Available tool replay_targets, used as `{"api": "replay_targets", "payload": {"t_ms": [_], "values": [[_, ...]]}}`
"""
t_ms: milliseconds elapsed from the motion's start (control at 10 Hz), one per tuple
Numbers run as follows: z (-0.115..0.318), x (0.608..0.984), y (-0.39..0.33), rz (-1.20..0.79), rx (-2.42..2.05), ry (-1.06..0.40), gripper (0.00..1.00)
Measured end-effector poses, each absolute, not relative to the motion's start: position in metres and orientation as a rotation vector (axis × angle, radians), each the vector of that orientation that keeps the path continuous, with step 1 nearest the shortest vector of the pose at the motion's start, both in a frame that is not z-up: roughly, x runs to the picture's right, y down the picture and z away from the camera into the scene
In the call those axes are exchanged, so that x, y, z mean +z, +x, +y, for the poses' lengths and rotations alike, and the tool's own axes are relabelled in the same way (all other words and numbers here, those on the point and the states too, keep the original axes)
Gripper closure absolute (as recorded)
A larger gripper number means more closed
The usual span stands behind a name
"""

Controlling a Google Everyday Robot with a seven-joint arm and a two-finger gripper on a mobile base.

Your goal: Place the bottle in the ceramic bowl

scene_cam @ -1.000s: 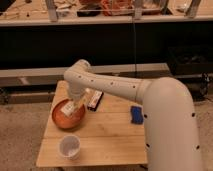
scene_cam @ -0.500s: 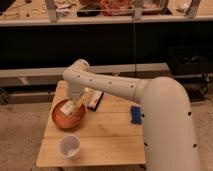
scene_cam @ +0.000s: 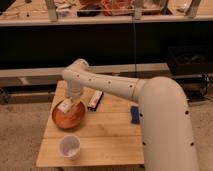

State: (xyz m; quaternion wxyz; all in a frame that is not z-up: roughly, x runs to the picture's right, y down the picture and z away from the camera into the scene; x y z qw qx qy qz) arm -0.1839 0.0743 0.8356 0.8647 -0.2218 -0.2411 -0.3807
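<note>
The orange-brown ceramic bowl (scene_cam: 65, 120) sits on the left part of the small wooden table (scene_cam: 107, 135). The cream-white bottle (scene_cam: 65, 105) with tan markings is over the bowl's far inner side, tilted, at the tip of my arm. My gripper (scene_cam: 69, 103) hangs right above the bowl, at the bottle. The bottle seems to be low in the bowl, but I cannot tell whether it rests on it.
A small white cup (scene_cam: 70, 147) stands at the table's front left. A dark rectangular packet (scene_cam: 95, 100) lies just right of the bowl. A blue flat object (scene_cam: 134, 114) lies at the right, next to my arm. A dark shelf unit stands behind.
The gripper at the bottle has opened wider. Nothing else moved.
</note>
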Motion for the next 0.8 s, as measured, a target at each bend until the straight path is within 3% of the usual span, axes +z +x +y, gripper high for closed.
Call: {"api": "replay_targets", "payload": {"t_ms": [200,400,800], "values": [[0.0739,0.8369,-0.1836,-0.507,-0.802,-0.466,0.35],[0.0740,0.8383,-0.1834,-0.509,-0.806,-0.466,0.20],[0.0734,0.8407,-0.1851,-0.512,-0.817,-0.465,0.20]]}}
